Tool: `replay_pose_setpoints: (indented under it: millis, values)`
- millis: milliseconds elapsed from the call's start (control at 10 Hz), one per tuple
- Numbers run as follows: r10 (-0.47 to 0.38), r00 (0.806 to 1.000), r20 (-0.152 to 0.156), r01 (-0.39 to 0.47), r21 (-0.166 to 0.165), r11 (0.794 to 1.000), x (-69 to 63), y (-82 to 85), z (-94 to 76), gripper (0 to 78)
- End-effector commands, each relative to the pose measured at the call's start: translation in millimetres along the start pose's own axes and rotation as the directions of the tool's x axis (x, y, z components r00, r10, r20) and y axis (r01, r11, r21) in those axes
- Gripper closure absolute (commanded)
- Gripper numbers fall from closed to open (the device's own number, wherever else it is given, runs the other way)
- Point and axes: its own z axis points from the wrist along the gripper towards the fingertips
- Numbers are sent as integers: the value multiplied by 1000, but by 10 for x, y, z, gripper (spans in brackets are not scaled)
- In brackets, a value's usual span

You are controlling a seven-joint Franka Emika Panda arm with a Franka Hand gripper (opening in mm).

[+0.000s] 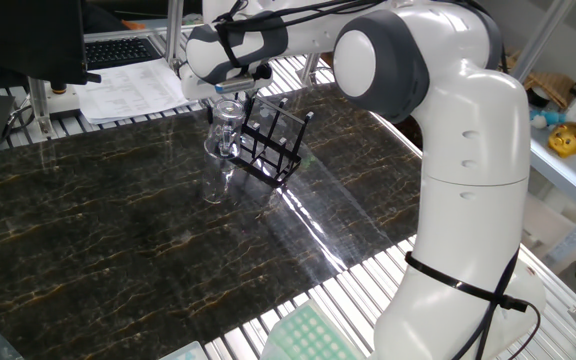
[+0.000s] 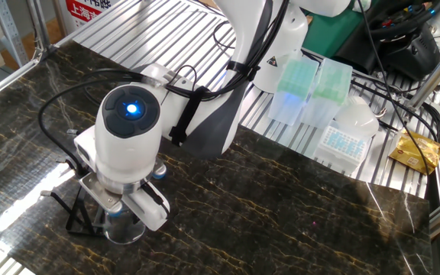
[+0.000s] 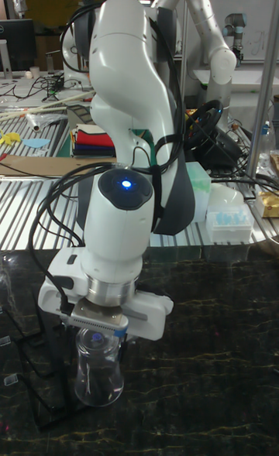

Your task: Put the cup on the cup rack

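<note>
The gripper [image 3: 101, 330] holds the cup [image 3: 98, 371] near its base, jaws closed on the glass. The cup hangs just beside the cup rack [image 1: 273, 145], near the worktop's [image 1: 118, 230] far edge.
</note>
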Motion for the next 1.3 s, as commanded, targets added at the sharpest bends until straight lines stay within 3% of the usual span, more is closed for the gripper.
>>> replay_pose_setpoints:
  millis: [100,500,900,1300]
  values:
    - [-5,1000,1,5,2,1000,-8,-26,-56,1]
    - [-4,1000,-14,5,5,1000,31,-84,-187,1]
    - [22,997,-70,-21,10,1000,69,-48,-500,1]
    - [34,995,-98,-34,-5,999,141,13,-707,1]
